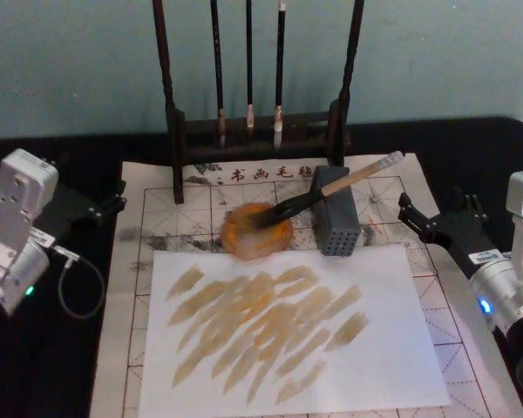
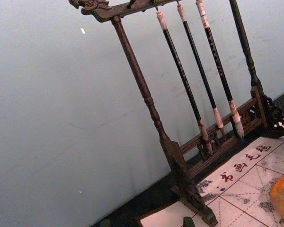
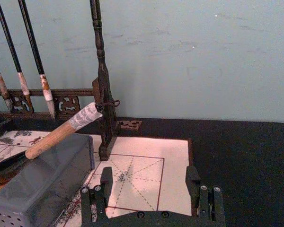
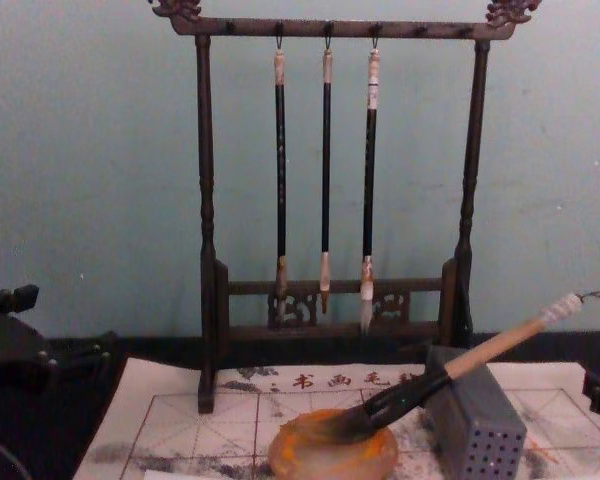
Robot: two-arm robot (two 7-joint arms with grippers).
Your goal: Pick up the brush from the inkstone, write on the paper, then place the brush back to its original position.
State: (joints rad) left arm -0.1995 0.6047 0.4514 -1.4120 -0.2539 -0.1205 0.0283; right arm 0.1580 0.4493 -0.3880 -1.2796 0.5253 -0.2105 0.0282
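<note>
Both pincers, left (image 1: 113,198) open, right (image 1: 416,218) open, flank the paper (image 1: 157,218) (brush (image 1: 331,190) on inkstone (image 1: 257,235)).

A calligraphy practice corner, set up as a robot test bench. A dark wooden brush rack (image 4: 330,180) with three thin hanging brushes (image 4: 325,170) stands against a plain pale blue-green wall (image 4: 90,180). Below it, a black-covered desk (image 1: 70,366) carries gridded practice paper (image 1: 200,205) printed with Chinese characters and an ink-smeared inkstone (image 1: 257,233).
</note>
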